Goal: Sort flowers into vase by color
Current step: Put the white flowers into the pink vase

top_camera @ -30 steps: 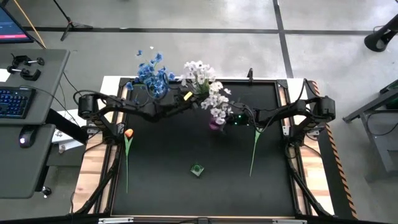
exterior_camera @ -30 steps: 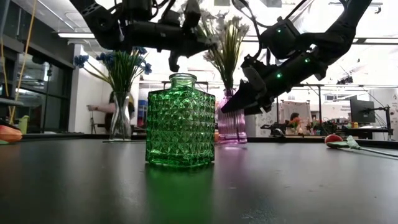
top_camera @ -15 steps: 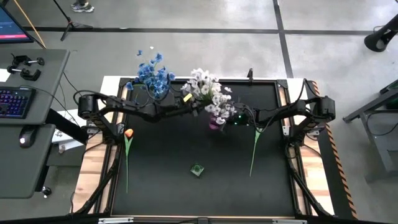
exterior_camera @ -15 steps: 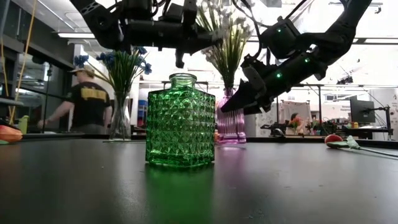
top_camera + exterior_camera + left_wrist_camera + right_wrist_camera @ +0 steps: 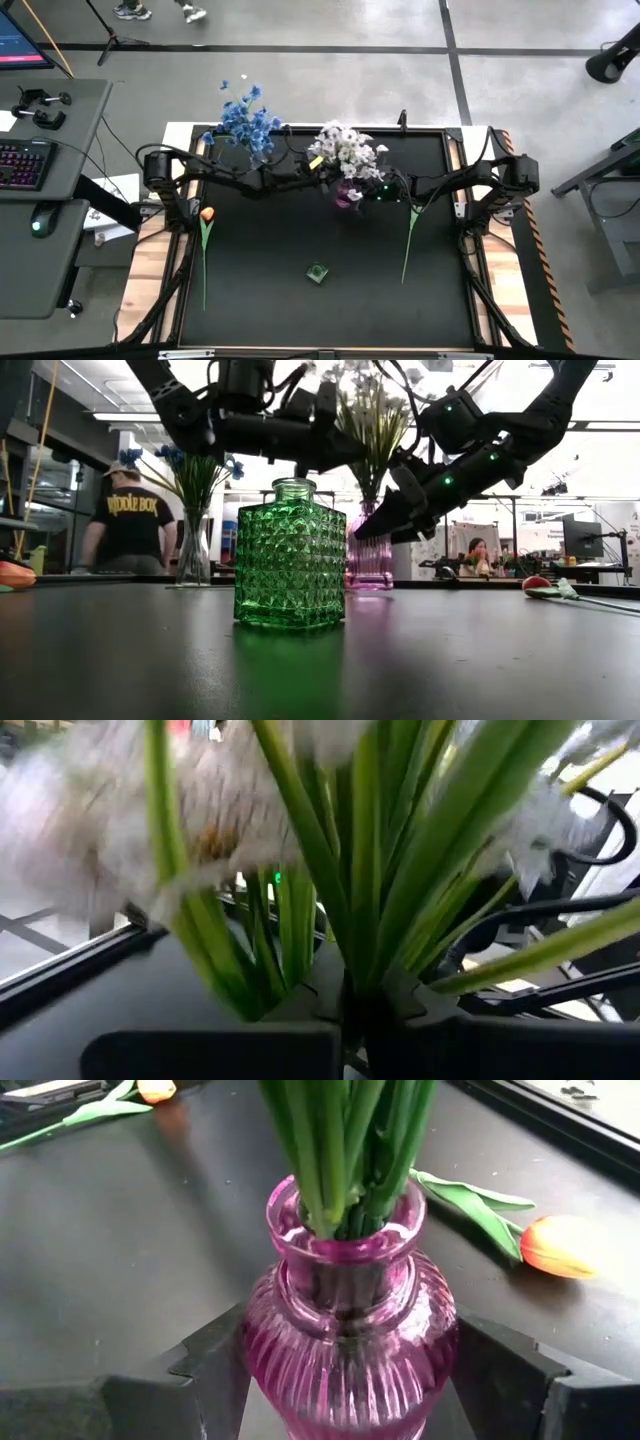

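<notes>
Fingers of the left gripper pinch the white flowers, stems down in the pink vase; the right gripper brackets that vase, jaws spread either side.

Both arms are dark, near-black, built of slim links with bulkier rounded joints. Black cables loop along the left arm at the high view's centre left. Small green lights glow on the right arm, upper right of the low view.
</notes>
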Available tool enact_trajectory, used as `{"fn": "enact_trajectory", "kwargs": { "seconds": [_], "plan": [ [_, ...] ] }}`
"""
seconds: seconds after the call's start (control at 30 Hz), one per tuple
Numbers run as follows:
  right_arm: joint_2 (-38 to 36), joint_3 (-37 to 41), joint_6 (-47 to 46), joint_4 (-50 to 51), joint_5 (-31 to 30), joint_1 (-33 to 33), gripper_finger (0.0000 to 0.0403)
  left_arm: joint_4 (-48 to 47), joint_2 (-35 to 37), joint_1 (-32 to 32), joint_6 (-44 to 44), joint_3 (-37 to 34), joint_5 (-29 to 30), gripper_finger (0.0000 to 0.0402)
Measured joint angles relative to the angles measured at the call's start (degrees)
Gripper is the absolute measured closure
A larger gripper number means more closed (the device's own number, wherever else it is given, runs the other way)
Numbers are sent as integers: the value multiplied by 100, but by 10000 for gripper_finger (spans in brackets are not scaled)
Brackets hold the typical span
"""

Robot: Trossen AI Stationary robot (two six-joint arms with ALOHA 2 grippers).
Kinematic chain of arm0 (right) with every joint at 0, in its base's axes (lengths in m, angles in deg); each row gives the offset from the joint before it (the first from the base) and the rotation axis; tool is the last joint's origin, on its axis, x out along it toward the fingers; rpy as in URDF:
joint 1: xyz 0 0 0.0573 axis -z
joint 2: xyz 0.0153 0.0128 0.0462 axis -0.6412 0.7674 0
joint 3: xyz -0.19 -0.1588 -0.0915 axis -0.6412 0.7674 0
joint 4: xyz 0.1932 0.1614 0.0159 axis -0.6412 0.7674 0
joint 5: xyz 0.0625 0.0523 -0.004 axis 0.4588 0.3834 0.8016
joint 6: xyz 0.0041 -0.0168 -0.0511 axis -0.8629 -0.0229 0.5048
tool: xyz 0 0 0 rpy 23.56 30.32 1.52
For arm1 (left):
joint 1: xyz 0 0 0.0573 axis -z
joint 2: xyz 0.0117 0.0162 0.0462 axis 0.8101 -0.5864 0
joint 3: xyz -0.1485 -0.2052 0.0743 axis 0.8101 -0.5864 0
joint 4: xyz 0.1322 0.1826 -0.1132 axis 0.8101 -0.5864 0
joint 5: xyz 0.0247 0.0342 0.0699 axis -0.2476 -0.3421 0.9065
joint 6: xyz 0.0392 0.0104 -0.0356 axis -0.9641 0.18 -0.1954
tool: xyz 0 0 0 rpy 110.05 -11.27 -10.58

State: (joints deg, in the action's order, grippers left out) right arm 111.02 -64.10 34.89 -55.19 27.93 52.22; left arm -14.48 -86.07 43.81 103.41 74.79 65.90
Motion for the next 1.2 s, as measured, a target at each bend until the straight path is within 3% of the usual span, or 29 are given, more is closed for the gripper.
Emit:
{"fn": "enact_trajectory", "kwargs": {
  "seconds": [0.8, 0.97, 1.2],
  "plan": [
    [2, 4, 60, 56, -5, 0, 134, -970, -64, 241, -146, 52, 306, 389],
    [2, 4, 46, 49, -70, 6, 134, -1084, -80, 243, -76, 34, 180, 351],
    [-22, -15, 24, -142, -66, 9, 134, -1826, 200, 253, 76, 10, -235, 258]
  ]
}}
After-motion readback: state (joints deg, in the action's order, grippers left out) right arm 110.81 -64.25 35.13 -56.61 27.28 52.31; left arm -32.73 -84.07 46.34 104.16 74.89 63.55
